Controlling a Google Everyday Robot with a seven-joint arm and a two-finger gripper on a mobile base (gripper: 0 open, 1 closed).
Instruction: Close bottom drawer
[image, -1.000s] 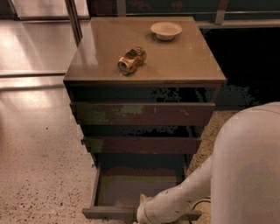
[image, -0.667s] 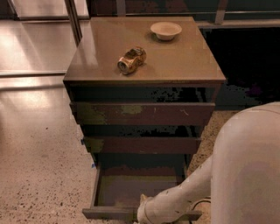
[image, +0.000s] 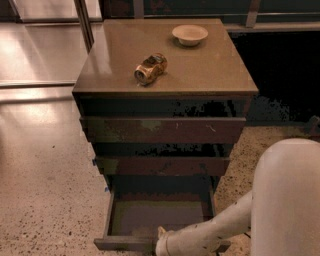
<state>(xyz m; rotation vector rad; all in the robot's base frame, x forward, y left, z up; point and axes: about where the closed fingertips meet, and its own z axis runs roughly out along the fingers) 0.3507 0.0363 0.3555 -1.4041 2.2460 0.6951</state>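
Open bottom drawer (image: 152, 218), gripper (image: 161, 241) at its front edge, grip state unclear

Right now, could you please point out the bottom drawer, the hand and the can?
bottom drawer (image: 150, 217): camera view, bare floor of its open tray.
hand (image: 162, 243): camera view, its tip at the drawer's front edge.
can (image: 150, 68): camera view, middle of its gold side.
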